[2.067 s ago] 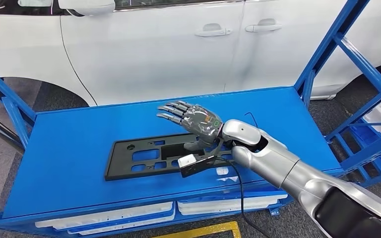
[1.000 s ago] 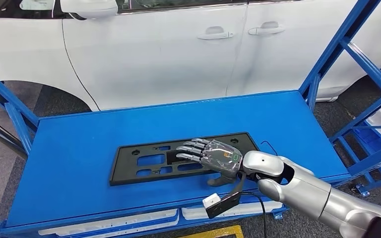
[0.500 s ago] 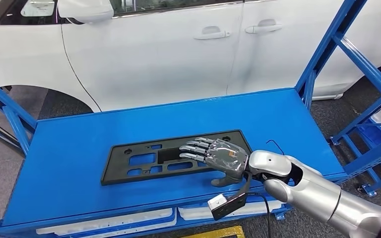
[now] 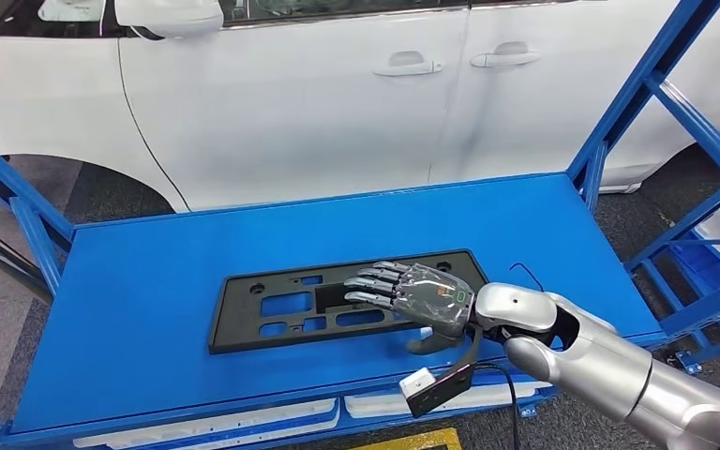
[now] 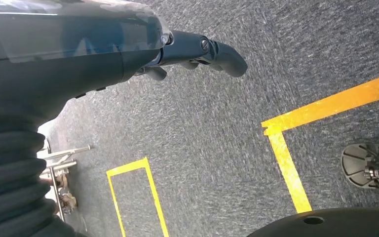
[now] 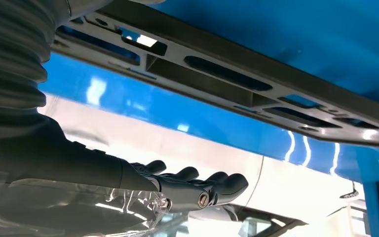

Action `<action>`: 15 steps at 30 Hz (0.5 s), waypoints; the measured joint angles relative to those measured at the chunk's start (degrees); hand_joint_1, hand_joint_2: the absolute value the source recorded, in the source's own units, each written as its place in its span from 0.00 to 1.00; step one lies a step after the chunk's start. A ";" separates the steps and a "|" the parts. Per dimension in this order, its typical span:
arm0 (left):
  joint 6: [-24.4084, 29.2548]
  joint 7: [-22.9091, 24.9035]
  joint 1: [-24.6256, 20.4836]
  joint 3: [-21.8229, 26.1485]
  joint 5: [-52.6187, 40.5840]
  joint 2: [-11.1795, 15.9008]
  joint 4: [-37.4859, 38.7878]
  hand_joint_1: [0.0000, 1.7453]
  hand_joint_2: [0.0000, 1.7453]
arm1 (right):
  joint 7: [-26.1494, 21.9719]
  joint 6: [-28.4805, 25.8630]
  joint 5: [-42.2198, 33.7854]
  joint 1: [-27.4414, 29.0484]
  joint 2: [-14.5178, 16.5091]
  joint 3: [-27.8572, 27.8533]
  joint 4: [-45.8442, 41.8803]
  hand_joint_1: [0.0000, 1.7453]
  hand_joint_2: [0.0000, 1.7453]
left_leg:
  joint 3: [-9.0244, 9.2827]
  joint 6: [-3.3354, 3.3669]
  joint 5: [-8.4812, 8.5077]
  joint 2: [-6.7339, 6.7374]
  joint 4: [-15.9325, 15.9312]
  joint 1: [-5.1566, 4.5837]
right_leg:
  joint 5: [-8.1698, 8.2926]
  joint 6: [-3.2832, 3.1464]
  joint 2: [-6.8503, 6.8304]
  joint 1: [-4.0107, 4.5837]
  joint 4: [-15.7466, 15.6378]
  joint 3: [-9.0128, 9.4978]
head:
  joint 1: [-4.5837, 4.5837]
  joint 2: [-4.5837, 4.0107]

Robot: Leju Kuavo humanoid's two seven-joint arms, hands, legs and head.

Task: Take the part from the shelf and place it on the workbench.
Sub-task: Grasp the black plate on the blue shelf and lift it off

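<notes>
The black part [image 4: 342, 298] lies flat on the blue shelf [image 4: 150, 272], its long axis running side to side in front of the robot. The right hand [image 4: 412, 298] hovers over its right end, fingers spread and holding nothing (thumb below the near edge). The left hand [image 5: 197, 52] hangs by the floor, apparently empty, far from the part.

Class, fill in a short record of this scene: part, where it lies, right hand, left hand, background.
part: flat black panel with cutouts
surface: blue shelf, panel lying flat
right hand: fingers extended over the panel's right end, thumb at its near edge; grip not closed
left hand: hanging over grey floor with yellow lines, holding nothing
background: white car
</notes>
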 joint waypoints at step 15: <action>0.49 -0.38 -0.32 0.00 0.40 -0.18 0.02 0.00 0.00 | 1.86 -6.11 7.38 -4.69 9.48 5.40 18.18 0.00 1.00 | -6.98 -3.20 -7.15 -0.42 14.55 -0.13 | 8.43 -2.76 -0.29 -0.07 -14.03 5.70 | 0.00 0.00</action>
